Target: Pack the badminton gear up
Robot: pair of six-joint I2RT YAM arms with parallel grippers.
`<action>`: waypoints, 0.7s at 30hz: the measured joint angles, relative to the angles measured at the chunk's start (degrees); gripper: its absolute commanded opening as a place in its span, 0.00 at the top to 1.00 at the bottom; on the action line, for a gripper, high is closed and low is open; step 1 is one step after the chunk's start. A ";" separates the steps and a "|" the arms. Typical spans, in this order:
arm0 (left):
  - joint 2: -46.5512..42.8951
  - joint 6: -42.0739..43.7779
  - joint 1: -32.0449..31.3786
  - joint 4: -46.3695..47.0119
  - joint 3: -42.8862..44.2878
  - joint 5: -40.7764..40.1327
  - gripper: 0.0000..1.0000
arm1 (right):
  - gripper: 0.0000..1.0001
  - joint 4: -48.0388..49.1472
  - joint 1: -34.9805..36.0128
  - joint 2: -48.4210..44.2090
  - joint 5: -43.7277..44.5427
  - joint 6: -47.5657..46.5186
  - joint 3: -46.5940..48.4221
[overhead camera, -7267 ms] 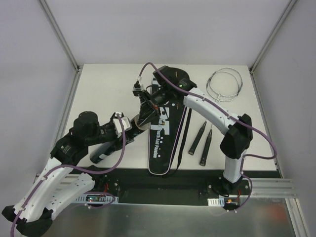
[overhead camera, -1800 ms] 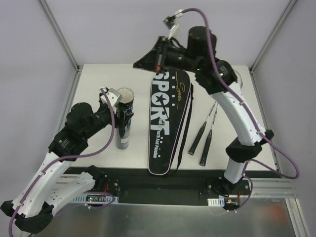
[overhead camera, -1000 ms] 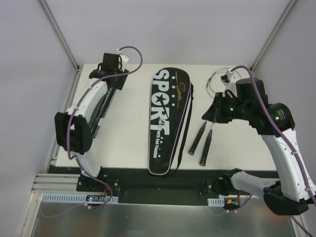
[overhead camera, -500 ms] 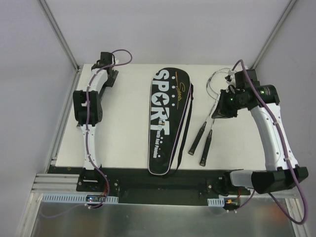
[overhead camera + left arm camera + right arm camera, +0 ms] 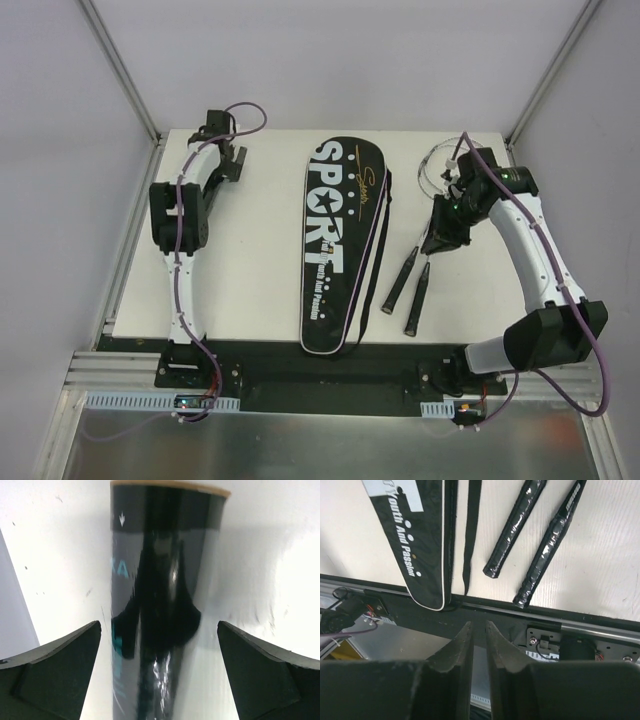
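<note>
The black bag lettered SPORT lies flat in the middle of the table; its lower end shows in the right wrist view. Two rackets lie to its right, black handles towards me and wire heads at the back. My right gripper hangs above their shafts, jaws together and empty. My left gripper is open at the far left, one finger either side of the long black tube, not touching it. No shuttlecocks show.
The bag's black strap trails along its right side towards the table's front edge. The black base rail runs along the near edge. White walls and corner posts close off the back and sides.
My left arm has carried the tube from the near left to the far left and opened off it. My right arm has left the bag and come down over the racket shafts.
</note>
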 measured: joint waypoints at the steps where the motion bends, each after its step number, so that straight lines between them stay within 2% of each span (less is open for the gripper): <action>1: -1.29 -1.05 -0.07 -0.09 -1.38 0.63 0.01 | 0.67 -0.04 0.00 -0.11 -0.02 -0.04 -1.05; 2: -3.06 -2.10 -0.37 -0.15 -2.89 1.40 0.01 | 0.62 -0.07 0.00 -0.26 -0.04 0.07 -1.92; 3: -4.98 -2.95 -0.50 -0.42 -4.33 1.81 0.01 | 0.52 0.15 0.00 -0.57 -0.07 -0.07 -3.10; 7: -15.80 -7.10 -2.21 -0.39 -10.95 4.15 0.07 | 0.32 1.36 0.00 -2.99 0.07 -0.02 -8.24; 11: -31.67 -11.37 -8.90 0.44 -19.91 8.81 0.14 | 0.16 4.04 0.00 -6.10 0.46 0.87 -13.64; 12: -35.80 -12.15 -11.76 0.44 -22.25 10.58 0.16 | 0.09 4.63 0.00 -6.84 0.61 1.27 -14.99; 14: -43.30 -14.99 -18.25 1.18 -27.15 14.64 0.17 | 0.04 6.21 0.00 -8.35 0.85 2.34 -17.70; 17: -49.72 -19.28 -29.83 1.33 -32.72 18.95 0.16 | 0.04 7.85 0.00 -11.34 1.33 3.96 -21.59; 21: -47.41 -23.04 -41.44 1.11 -36.24 19.50 0.20 | 0.04 9.09 0.02 -17.62 1.46 5.86 -25.92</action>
